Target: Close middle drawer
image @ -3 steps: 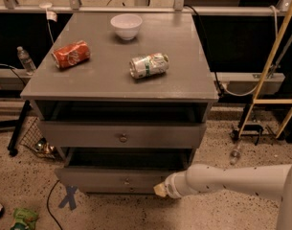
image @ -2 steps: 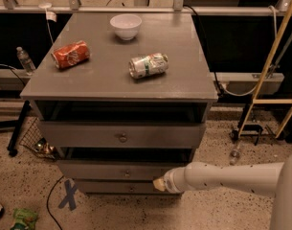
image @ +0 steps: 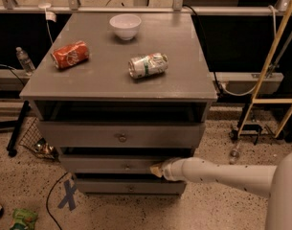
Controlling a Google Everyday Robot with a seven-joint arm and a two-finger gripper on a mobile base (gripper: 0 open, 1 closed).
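The grey cabinet point(image: 184, 75) stands in the middle of the camera view. The middle drawer point(image: 102, 164) is its second front, wide and flat with a small round knob point(image: 128, 166). It stands out only a little from the cabinet body. My gripper point(image: 157, 170) comes in from the lower right on a white arm point(image: 222, 174). Its tip touches the right part of the middle drawer's front. The uppermost front point(image: 88, 134) with its bigger knob also stands slightly forward, with a dark gap above it. The lowest front point(image: 112, 187) sits below.
On the cabinet top lie a red can point(image: 70, 54), a green and white can point(image: 148, 65) and a white bowl point(image: 125, 26). A water bottle point(image: 24, 60) and wire basket point(image: 33, 140) are at the left. A yellow ladder point(image: 270, 61) stands at the right. A blue tape X point(image: 68, 195) marks the floor.
The middle drawer has slid back into the cabinet, from well pulled out to nearly flush. My gripper has moved forward with the drawer front.
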